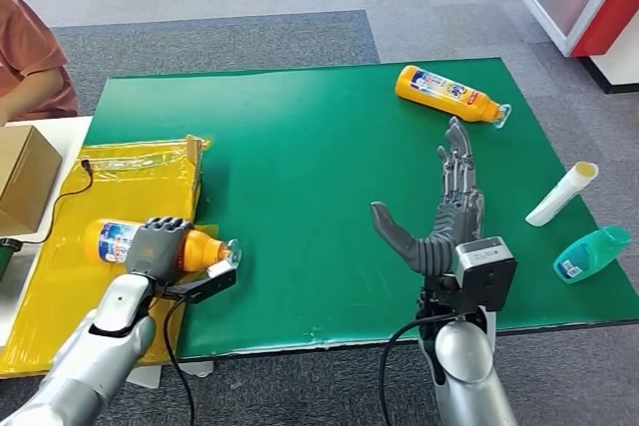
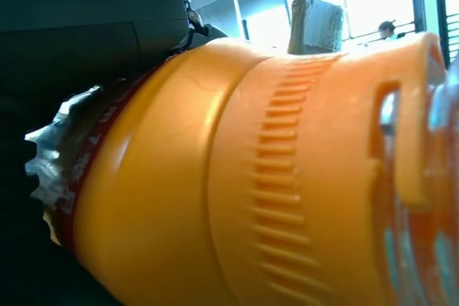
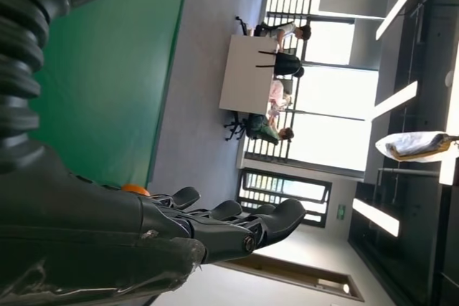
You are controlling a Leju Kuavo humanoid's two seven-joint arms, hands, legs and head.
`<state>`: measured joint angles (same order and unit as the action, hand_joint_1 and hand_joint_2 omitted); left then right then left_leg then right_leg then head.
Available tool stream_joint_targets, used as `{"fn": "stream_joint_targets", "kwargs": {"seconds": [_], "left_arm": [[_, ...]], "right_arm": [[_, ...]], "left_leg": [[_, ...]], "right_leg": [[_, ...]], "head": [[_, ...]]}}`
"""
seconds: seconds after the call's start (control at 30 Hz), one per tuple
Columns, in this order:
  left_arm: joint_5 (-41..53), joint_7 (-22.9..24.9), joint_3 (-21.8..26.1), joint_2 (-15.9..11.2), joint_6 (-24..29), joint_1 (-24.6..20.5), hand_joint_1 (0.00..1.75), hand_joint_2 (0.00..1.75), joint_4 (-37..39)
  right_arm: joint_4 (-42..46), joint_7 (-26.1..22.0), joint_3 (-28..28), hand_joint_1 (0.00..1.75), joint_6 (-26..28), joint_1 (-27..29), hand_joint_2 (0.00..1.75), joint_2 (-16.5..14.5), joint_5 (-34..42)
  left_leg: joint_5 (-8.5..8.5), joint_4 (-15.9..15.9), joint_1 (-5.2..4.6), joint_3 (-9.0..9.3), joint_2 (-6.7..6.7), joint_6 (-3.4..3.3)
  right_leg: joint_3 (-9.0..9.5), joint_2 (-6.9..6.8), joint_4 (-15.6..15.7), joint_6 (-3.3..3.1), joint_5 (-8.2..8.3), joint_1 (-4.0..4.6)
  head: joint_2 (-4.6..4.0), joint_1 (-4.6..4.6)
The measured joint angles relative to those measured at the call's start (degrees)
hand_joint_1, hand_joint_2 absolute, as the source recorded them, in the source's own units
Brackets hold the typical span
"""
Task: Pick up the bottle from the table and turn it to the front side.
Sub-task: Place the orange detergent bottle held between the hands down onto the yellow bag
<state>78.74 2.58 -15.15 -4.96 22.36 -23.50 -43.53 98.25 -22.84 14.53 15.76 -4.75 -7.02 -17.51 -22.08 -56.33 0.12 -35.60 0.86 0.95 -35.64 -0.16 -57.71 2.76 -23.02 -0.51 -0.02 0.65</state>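
My left hand [image 1: 158, 246] grips an orange bottle [image 1: 198, 248] lying sideways over the yellow bag at the green mat's left edge, its clear cap pointing right. The left wrist view shows this bottle's orange neck [image 2: 227, 177] and clear cap close up. A second orange bottle [image 1: 448, 94] with a blue and white label lies on the mat at the far right. My right hand [image 1: 440, 216] hovers open above the mat, fingers stretched toward that bottle, thumb out to the left. Its fingers [image 3: 227, 220] are straight in the right wrist view, with a bit of orange bottle [image 3: 135, 190] behind them.
A yellow bag [image 1: 113, 182] covers the table's left part beside a cardboard box [image 1: 23, 177]. A white tube [image 1: 561, 194] and a teal bottle [image 1: 591, 253] lie at the green mat's [image 1: 317, 187] right edge. A person in an orange top [image 1: 30, 62] sits at the far left.
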Motion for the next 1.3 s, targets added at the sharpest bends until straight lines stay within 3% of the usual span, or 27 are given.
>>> {"fn": "stream_joint_targets", "kwargs": {"seconds": [0.57,0.93,1.07,1.2,1.3], "left_arm": [[-4.2,-1.5,2.9,1.4,-0.7,-1.3,0.00,1.75,2.9],[-8.3,-2.9,4.0,2.2,1.2,0.9,0.00,1.75,0.7],[-9.0,-3.7,4.5,2.6,4.8,2.9,0.00,1.75,-0.8],[-9.4,-3.7,5.1,2.9,6.4,5.9,0.00,0.00,-4.6],[-12.4,-4.7,5.6,3.2,5.5,8.2,0.00,0.00,-9.0]], "right_arm": [[0.0,0.5,0.2,0.00,-0.2,1.1,1.75,0.2,-1.2],[-0.6,1.6,0.2,0.00,-1.7,1.7,1.75,0.3,-1.6],[-1.3,1.7,0.5,0.00,-2.0,2.4,1.75,0.3,-1.6],[-1.6,1.7,0.6,0.00,-1.8,3.2,1.75,0.3,-1.6],[-1.7,1.7,0.6,0.00,-1.6,3.8,1.75,0.3,-1.6]], "left_leg": [[0.00,0.0,0.00,0.26,0.00,0.01],[-0.03,0.0,0.00,0.26,0.00,0.03],[-0.04,0.0,0.00,0.26,0.01,0.04],[-0.05,0.0,0.00,0.23,0.01,0.03],[-0.06,0.0,0.00,0.22,0.01,0.02]], "right_leg": [[0.25,0.01,0.0,-0.01,0.00,0.00],[0.24,0.01,0.0,-0.02,-0.02,0.00],[0.21,0.01,0.0,-0.04,-0.04,0.00],[0.18,0.01,0.0,-0.02,-0.08,0.00],[0.16,0.01,0.0,-0.01,-0.09,0.00]], "head": [[0.00,0.01],[0.00,0.01],[0.00,0.00],[0.00,0.00],[0.00,0.00]]}}
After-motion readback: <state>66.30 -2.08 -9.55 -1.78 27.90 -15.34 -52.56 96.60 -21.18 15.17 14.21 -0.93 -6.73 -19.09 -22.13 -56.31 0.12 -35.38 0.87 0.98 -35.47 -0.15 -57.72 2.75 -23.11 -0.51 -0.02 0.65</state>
